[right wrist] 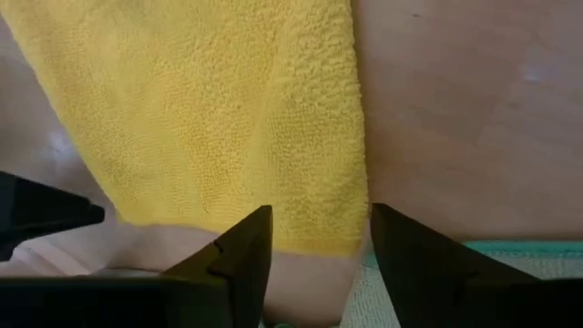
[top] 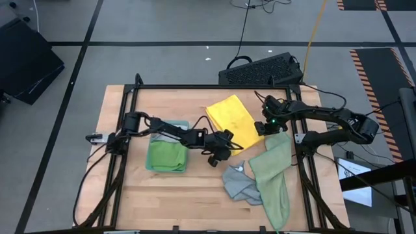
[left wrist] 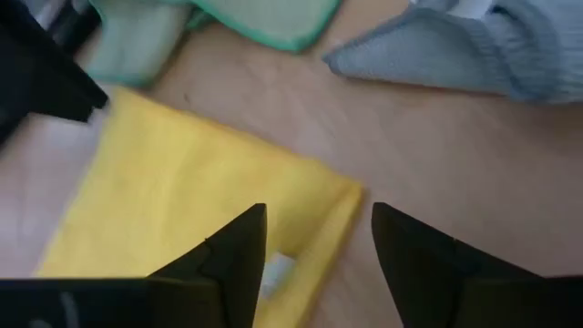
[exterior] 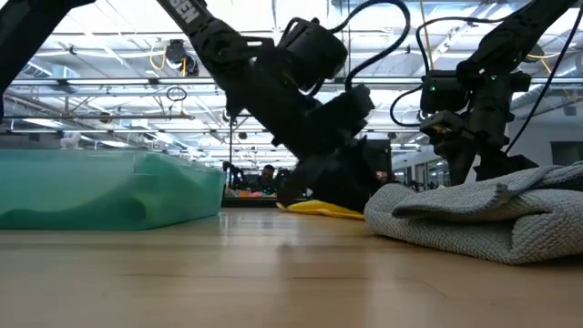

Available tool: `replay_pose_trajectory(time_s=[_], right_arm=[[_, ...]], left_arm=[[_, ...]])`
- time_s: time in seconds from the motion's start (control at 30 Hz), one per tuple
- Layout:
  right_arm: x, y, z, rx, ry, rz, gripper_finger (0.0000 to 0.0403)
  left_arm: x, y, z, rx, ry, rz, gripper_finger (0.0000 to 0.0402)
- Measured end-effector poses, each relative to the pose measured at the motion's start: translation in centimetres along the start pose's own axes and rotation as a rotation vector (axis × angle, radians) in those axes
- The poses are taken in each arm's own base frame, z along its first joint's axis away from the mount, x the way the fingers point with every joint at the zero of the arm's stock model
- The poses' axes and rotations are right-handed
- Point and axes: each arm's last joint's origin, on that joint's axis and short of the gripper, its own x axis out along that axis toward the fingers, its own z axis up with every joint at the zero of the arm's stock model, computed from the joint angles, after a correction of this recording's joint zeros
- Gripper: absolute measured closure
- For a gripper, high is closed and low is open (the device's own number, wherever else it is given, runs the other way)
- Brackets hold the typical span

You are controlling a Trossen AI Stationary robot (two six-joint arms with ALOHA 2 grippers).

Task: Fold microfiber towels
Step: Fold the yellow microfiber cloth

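Handling each microfiber towel calls for a pinch at a corner or hem, judging by the limp, light, thin cloth that drapes and slides. At 5 o'clock on the surface [top: 130, 195] lie the grey towel [top: 239, 183] and pale sage towel [top: 273, 175], unfolded. At centre, the left end effector [top: 218, 156] hangs released over the near corner of the yellow towel [top: 233, 117]. At 2 o'clock the right end effector [top: 265, 127] is released at its right-hand corner. The green stack [top: 166, 156] sits at 9 o'clock.
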Motion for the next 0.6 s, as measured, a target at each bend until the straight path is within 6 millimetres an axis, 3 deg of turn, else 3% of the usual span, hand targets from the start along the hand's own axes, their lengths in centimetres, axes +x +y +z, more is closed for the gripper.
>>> replay_pose_trajectory(time_s=[0.3, 0.6], right_arm=[[0.0, 0.0, 0.0, 0.0, -0.011, -0.011, 0.0223], [0.0, 0.0, 0.0, 0.001, 0.008, 0.007, 0.0222]], left_arm=[[1.3, -0.6, -0.6, 0.057, -0.036, -0.016, 0.0189], [2.0, -1.1, -1.6, 0.019, -0.003, -0.068, 0.0259]])
